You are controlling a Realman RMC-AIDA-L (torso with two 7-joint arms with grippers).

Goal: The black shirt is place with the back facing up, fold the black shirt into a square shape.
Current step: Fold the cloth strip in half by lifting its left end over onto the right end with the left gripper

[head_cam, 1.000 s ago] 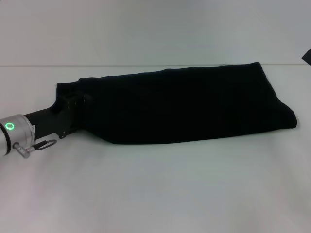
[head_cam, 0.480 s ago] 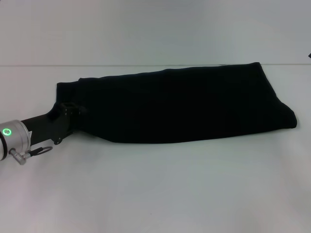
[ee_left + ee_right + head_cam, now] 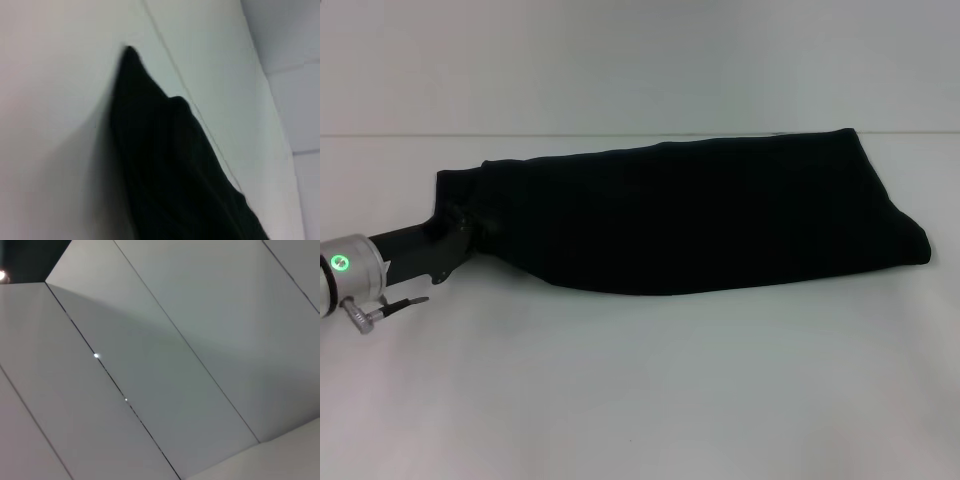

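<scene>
The black shirt lies on the white table as a long folded band, running from the left to the far right. No lettering shows. My left gripper is low at the shirt's left end, black against the black cloth, with its silver wrist behind it at the left edge. In the left wrist view the shirt is a dark pointed mass on the table. My right gripper is out of view.
A seam in the table runs across the back, just behind the shirt, with more table beyond it. The right wrist view shows mostly grey wall panels.
My left arm drew back a little toward the left and down, then came back toward the shirt's left end, with the wrist turning. The shirt has kept its shape.
</scene>
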